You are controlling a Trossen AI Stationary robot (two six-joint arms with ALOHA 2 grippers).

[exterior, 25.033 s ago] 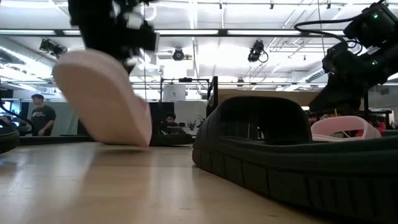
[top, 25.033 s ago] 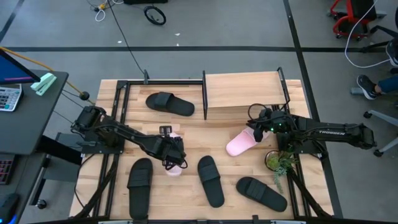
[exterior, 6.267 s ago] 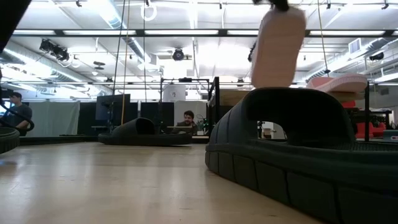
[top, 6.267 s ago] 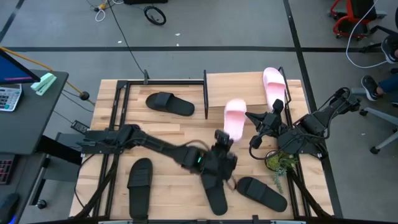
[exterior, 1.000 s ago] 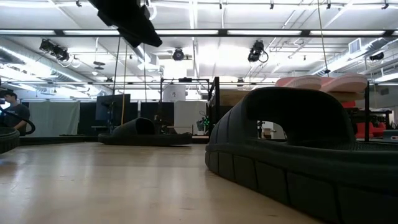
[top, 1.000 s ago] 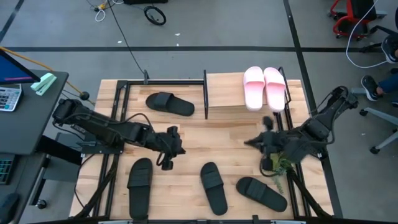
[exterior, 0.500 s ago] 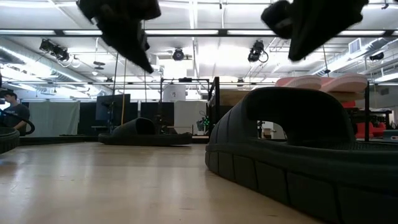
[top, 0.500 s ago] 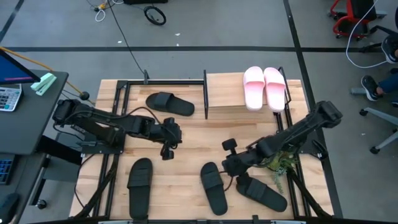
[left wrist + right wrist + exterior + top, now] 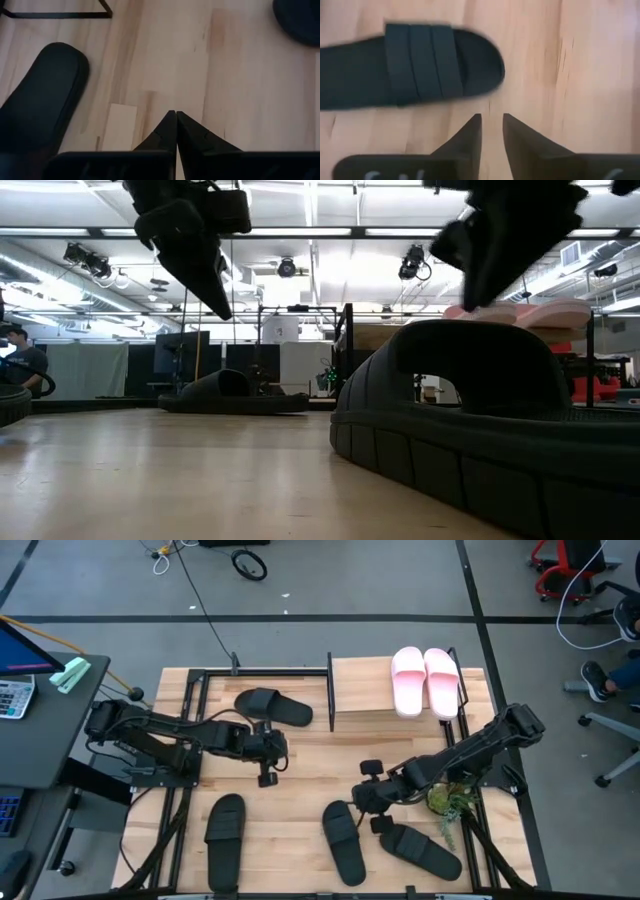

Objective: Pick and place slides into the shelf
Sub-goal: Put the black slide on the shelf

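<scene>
Nearest the front edge of the wooden tabletop point(image 9: 300, 755) lie three black slides flat on their soles: one at front left point(image 9: 224, 840), one at front centre point(image 9: 344, 842), and one at front right point(image 9: 420, 850), the last two lying close beside each other. In the low view the front centre slide fills the foreground, strap arched upward. Right gripper point(image 9: 367, 797): poised above the table just behind the toe ends of the centre and right slides, its arm reaching in from the table's right edge; in its wrist view the two fingers stand a narrow gap apart, empty, over bare wood near the open toe of a black slide point(image 9: 405, 70). A small green plant point(image 9: 447, 802) sits by the right edge under that arm. Left gripper point(image 9: 266, 765): mid-table, left of centre, hanging above bare board; its fingers are pressed tip to tip with nothing between them, a black slide lying off to one side in its wrist view. Farther back, a fourth black slide point(image 9: 272, 706) lies on the table at rear left, beside the shelf point(image 9: 365, 690). The shelf stands at rear centre-right; on its top board, at the right end, two pale pink slides point(image 9: 427, 680) rest side by side, touching, soles down.
</scene>
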